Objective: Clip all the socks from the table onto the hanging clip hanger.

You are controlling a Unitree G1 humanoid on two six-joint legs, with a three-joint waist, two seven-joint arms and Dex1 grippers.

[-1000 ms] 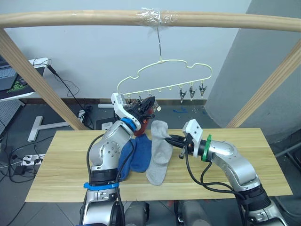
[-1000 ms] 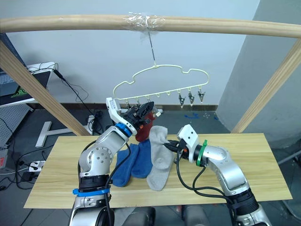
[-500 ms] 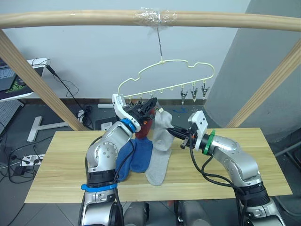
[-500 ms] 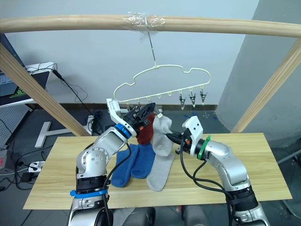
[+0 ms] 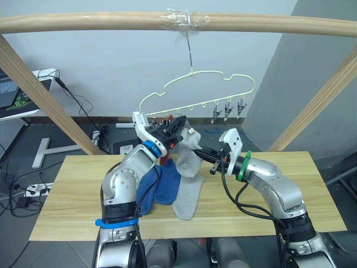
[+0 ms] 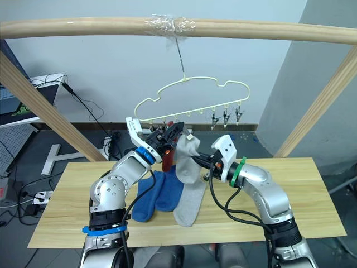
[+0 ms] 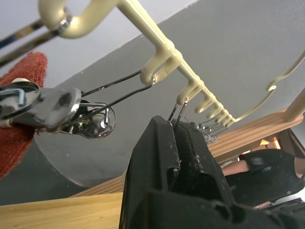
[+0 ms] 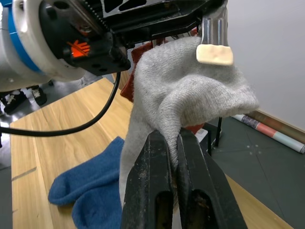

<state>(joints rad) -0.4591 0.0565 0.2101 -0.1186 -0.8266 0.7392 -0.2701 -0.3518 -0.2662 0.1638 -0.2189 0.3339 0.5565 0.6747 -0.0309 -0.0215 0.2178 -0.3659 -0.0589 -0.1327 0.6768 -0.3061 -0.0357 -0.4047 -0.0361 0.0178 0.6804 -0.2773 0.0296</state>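
Note:
The pale yellow-green clip hanger hangs by its hook from the wooden beam. My left gripper is up at its bar, shut on one metal clip. A rust red sock hangs from the neighbouring clip. My right gripper is shut on the cuff of a light grey sock, held up right beside the left gripper. The sock's top edge touches a cream-tipped clip jaw, and its lower end hangs in the air over a second grey sock on the table. Two blue socks lie on the table under the left arm.
A thick round wooden beam crosses overhead on slanted wooden posts at both sides. Three free clips hang at the hanger's right end. Bare table top lies to the right of the right arm.
My right gripper has raised the grey sock's cuff and carried it left, up to the clip held by the left gripper. The left gripper has stayed at the hanger.

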